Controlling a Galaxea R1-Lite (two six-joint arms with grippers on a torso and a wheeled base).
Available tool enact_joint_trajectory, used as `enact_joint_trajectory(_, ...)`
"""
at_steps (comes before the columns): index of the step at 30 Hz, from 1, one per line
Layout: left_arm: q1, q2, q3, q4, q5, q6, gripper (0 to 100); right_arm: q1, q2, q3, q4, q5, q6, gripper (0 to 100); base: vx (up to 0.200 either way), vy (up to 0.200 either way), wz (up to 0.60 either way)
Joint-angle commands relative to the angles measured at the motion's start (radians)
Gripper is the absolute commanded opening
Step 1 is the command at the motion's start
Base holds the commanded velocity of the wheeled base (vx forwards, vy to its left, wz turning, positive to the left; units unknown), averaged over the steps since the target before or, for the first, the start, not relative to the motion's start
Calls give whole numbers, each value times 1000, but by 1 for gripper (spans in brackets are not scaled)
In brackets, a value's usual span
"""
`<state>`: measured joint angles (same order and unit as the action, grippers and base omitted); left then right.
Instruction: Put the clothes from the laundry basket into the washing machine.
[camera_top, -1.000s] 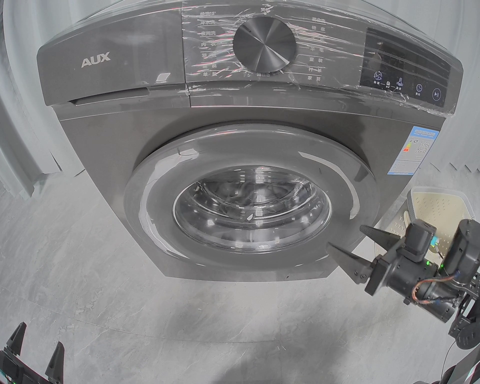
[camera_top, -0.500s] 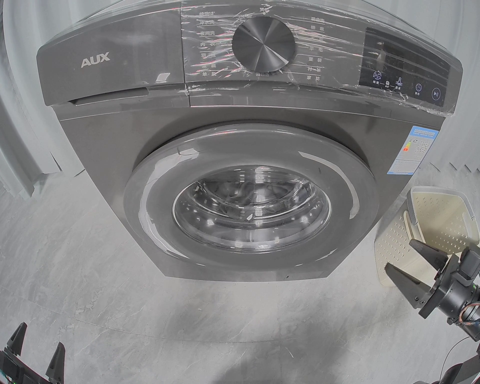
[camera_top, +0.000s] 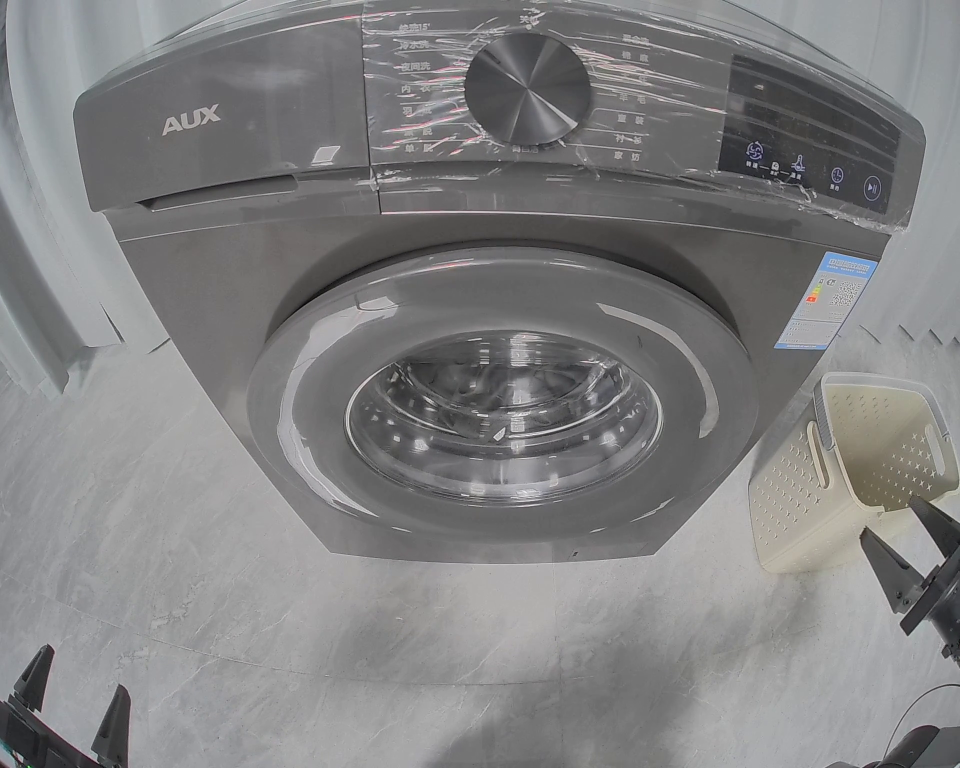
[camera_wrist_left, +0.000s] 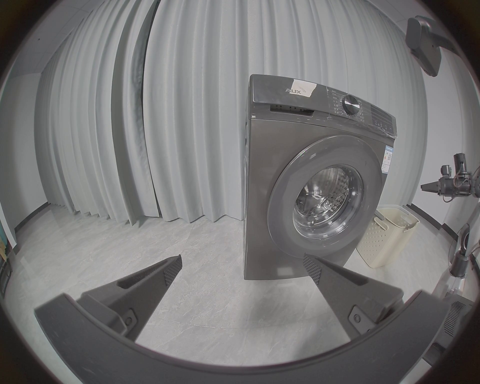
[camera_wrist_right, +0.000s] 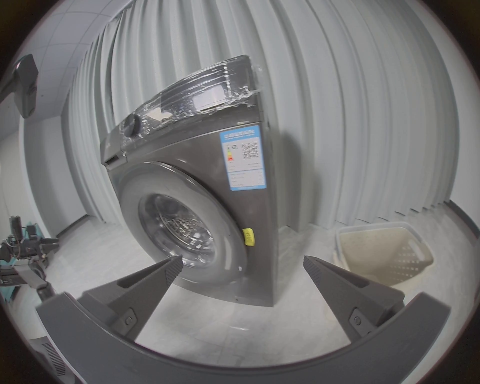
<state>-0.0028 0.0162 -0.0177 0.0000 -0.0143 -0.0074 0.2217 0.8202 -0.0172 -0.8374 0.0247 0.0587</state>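
A grey front-loading washing machine stands ahead with its round glass door closed; it also shows in the wrist views. A cream perforated laundry basket sits on the floor to the machine's right; I see no clothes inside it. My right gripper hangs open just in front of the basket, holding nothing. My left gripper is open and low at the near left, holding nothing.
Pale pleated curtains line the walls behind and beside the machine. The grey tiled floor stretches open in front of the door. The basket stands close against the machine's right front corner.
My right gripper has swung away from the door's right edge, moving right toward the basket's front, staying open. The left gripper has kept still.
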Motion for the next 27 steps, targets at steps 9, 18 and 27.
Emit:
enact_joint_trajectory(9,0,-15,18,0,-1,0,100,-259,-570,17,431,115,-40,100,0,0,0)
enact_joint_trajectory(18,0,-15,18,0,-1,-2,100,-265,-751,17,656,132,-39,100,0,0,0)
enact_joint_trajectory(27,0,-15,18,0,-1,-3,100,-266,-750,17,765,-85,-66,100,0,0,0)
